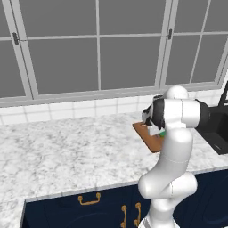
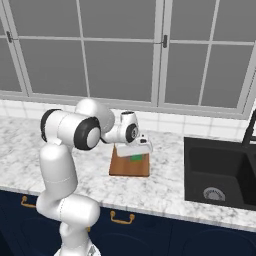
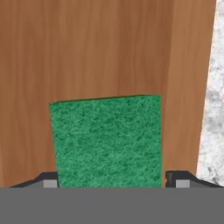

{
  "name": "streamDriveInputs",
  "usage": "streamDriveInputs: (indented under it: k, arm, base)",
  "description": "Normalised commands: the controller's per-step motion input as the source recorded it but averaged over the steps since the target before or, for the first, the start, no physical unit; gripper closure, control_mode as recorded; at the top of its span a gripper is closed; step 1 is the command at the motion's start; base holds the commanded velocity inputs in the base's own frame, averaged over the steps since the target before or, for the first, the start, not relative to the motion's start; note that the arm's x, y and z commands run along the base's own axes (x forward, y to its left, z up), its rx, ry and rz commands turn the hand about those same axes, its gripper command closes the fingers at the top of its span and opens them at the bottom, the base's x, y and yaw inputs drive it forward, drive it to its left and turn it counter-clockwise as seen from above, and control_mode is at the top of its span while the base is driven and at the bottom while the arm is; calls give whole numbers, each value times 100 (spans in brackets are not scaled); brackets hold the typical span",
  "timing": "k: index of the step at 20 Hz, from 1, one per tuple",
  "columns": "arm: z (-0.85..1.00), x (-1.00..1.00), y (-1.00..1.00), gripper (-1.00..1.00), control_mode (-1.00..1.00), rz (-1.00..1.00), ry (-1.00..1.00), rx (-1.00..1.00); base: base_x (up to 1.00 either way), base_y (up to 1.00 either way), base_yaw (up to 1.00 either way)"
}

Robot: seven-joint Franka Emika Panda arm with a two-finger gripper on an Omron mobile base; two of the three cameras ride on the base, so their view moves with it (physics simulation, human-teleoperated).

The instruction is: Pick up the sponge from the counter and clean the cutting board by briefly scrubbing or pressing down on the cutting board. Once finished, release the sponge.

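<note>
1. Sink basin [image 2: 220,172], black, was sunk into the counter [image 2: 165,192] at its right end; only a round drain [image 2: 214,194] showed at its bottom.
2. One cutting board [image 2: 129,165], brown wood, lay flat on the counter just left of the sink, reaching toward the back edge by the white tile strip.
3. One sponge [image 2: 136,157], green top up, sat on the cutting board; in the hand view the sponge [image 3: 107,142] covered the lower middle of the board [image 3: 109,48], with bare wood on three sides of it.
4. A strip of counter [image 3: 212,100] showed past the board's right edge in the hand view.
5. One gripper [image 2: 138,149] hung low over the board, right above the sponge; the two fingertips [image 3: 177,178] stood at either side of the sponge, with a gap at the right fingertip, so the jaws looked open around it.
6. In the left base view the arm hid most of the board [image 1: 149,136]; a sliver of green sponge [image 1: 163,133] peeked out beside the arm.
7. Three brass handles [image 1: 89,199] counted on the navy cabinets [image 1: 58,213] under the front edge in the left base view.
8. One black faucet [image 2: 248,127] rose behind the sink at the right edge.
</note>
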Motion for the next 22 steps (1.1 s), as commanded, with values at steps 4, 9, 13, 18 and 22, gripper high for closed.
streamDriveInputs:
  k: [4,9,13,18,22]
  arm:
    - [-64,-7,32,100,-100,12,-3,0]
    - [-46,-43,10,100,-100,12,-5,1]
    - [-51,-99,-2,100,-100,4,4,0]
    - [-50,-100,-23,100,-100,0,18,0]
    - [-73,-93,-24,100,-100,2,36,-1]
  base:
    - [0,0,0]
    - [0,0,0]
    - [0,0,0]
    - [0,0,0]
    - [0,0,0]
